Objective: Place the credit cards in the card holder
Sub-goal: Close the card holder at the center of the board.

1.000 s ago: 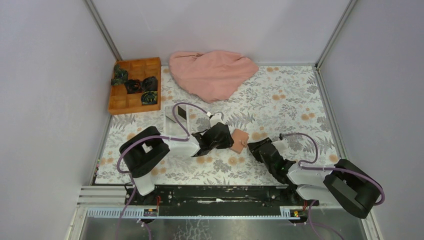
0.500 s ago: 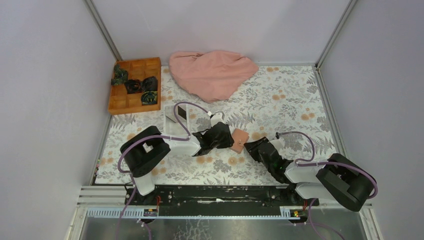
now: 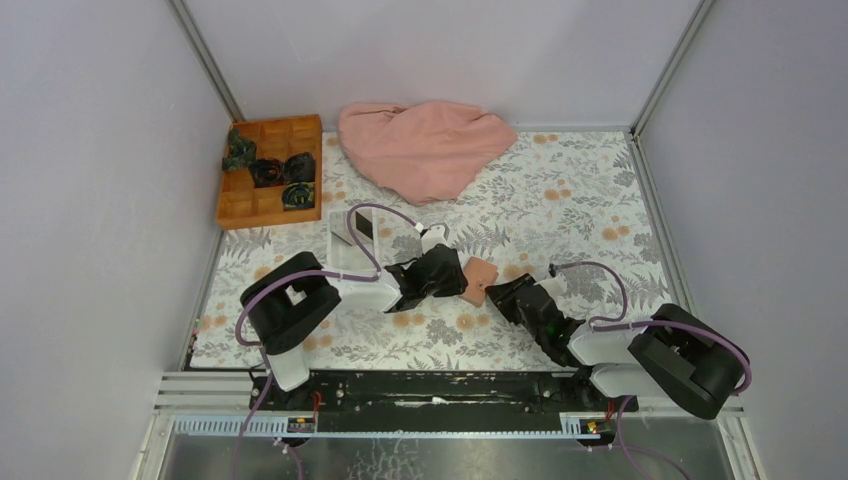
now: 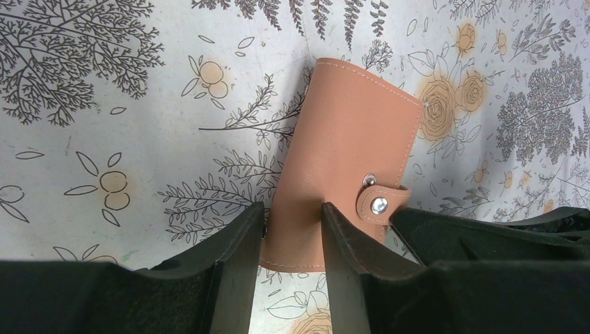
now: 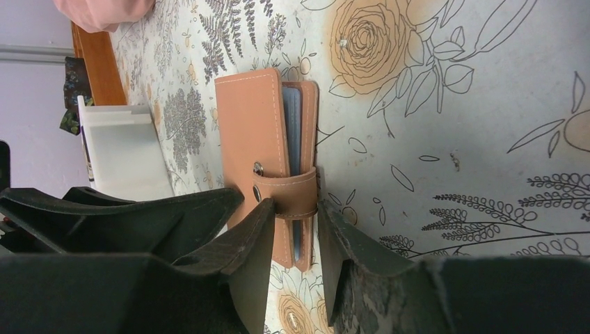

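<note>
Straddling the unsnapped strap (image 5: 286, 184) of the reddish-brown leather card holder (image 5: 250, 125), the right gripper (image 5: 296, 209) has jaws apart; the left gripper (image 4: 292, 209), likewise, brackets its left edge; whether either bites I cannot tell. Holder lies mid-table, unopened; one dark flat card (image 3: 364, 227) waits in the white shallow tray (image 3: 333, 240), on the left

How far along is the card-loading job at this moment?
Done: blue cards sit inside the card holder, strap folded over but not yet fastened. In hand: left pincer and right pincer both straddle it; grip unclear. Remaining: a dark card-like piece stands in the white tray.
</note>
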Robot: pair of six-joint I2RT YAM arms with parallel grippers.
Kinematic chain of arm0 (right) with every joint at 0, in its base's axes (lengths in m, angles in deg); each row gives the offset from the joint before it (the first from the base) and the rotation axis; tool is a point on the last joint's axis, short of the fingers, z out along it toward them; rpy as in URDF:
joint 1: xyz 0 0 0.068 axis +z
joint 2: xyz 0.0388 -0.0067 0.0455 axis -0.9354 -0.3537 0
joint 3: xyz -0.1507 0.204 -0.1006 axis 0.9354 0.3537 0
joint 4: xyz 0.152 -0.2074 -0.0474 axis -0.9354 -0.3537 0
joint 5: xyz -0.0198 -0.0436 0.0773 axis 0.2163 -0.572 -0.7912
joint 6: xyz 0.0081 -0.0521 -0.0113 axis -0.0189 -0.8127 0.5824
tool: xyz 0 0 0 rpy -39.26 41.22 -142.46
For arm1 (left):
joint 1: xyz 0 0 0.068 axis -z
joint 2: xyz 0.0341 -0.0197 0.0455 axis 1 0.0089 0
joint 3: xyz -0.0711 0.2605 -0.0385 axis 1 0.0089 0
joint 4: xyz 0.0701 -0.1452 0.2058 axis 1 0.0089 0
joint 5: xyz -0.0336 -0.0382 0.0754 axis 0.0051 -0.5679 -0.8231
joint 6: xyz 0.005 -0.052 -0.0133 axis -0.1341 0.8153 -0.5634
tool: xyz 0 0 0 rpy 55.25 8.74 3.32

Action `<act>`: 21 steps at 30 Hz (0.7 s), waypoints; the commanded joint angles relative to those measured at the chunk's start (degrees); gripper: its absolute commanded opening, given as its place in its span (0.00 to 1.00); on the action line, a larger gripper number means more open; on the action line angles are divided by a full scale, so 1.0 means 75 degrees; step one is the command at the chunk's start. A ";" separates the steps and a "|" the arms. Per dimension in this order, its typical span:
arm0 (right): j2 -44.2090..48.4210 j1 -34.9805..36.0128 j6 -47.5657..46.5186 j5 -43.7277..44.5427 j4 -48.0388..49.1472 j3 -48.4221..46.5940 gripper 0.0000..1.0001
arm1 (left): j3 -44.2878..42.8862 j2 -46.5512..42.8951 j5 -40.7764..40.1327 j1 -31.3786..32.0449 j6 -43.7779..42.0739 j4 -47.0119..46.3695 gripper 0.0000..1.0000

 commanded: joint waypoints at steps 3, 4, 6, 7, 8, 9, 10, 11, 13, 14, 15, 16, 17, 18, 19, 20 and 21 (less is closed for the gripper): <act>-0.0039 -0.0036 -0.0211 -0.0044 -0.0141 0.0083 0.38 | 0.0541 0.0752 0.0139 0.0060 -0.0269 0.1898 0.44; -0.0047 -0.0030 -0.0206 -0.0036 -0.0142 0.0080 0.38 | 0.0540 0.0752 0.0138 0.0061 -0.0269 0.1898 0.44; -0.0107 -0.0035 -0.0221 -0.0037 -0.0095 0.0082 0.38 | 0.0533 0.0763 0.0145 0.0074 -0.0269 0.1898 0.44; -0.0152 -0.0030 -0.0223 -0.0042 -0.0059 0.0082 0.38 | 0.0532 0.0762 0.0151 0.0090 -0.0269 0.1898 0.44; -0.0200 -0.0036 -0.0215 -0.0026 -0.0006 0.0099 0.38 | 0.0525 0.0775 0.0156 0.0094 -0.0261 0.1898 0.44; -0.0253 -0.0037 -0.0220 -0.0031 0.0083 0.0109 0.38 | 0.0521 0.0787 0.0167 0.0105 -0.0267 0.1892 0.44; -0.0314 -0.0030 -0.0203 -0.0047 0.0166 0.0126 0.38 | 0.0510 0.0801 0.0183 0.0110 -0.0269 0.1898 0.44; -0.0362 -0.0033 -0.0192 -0.0054 0.0227 0.0119 0.38 | 0.0500 0.0821 0.0195 0.0127 -0.0280 0.1898 0.44; -0.0416 -0.0029 -0.0212 -0.0075 0.0267 0.0096 0.38 | 0.0479 0.0852 0.0198 0.0152 -0.0292 0.1898 0.44; -0.0424 -0.0039 -0.0209 -0.0073 0.0268 0.0094 0.38 | 0.0465 0.0867 0.0208 0.0154 -0.0303 0.1907 0.44; -0.0430 -0.0051 -0.0220 -0.0073 0.0268 0.0084 0.38 | 0.0461 0.0880 0.0208 0.0162 -0.0310 0.1910 0.44; -0.0425 -0.0048 -0.0222 -0.0081 0.0263 0.0083 0.38 | 0.0469 0.0880 0.0207 0.0166 -0.0315 0.1920 0.44; -0.0425 -0.0052 -0.0218 -0.0080 0.0266 0.0077 0.38 | 0.0464 0.0888 0.0208 0.0177 -0.0313 0.1922 0.44; -0.0435 -0.0052 -0.0223 -0.0080 0.0262 0.0071 0.38 | 0.0463 0.0896 0.0217 0.0188 -0.0316 0.1922 0.44; -0.0436 -0.0067 -0.0232 -0.0080 0.0267 0.0064 0.38 | 0.0462 0.0904 0.0218 0.0191 -0.0316 0.1923 0.44; -0.0455 -0.0067 -0.0235 -0.0085 0.0268 0.0046 0.38 | 0.0469 0.0916 0.0214 0.0205 -0.0316 0.1922 0.44; -0.0484 -0.0065 -0.0234 -0.0097 0.0277 0.0048 0.38 | 0.0457 0.0936 0.0221 0.0214 -0.0316 0.1922 0.44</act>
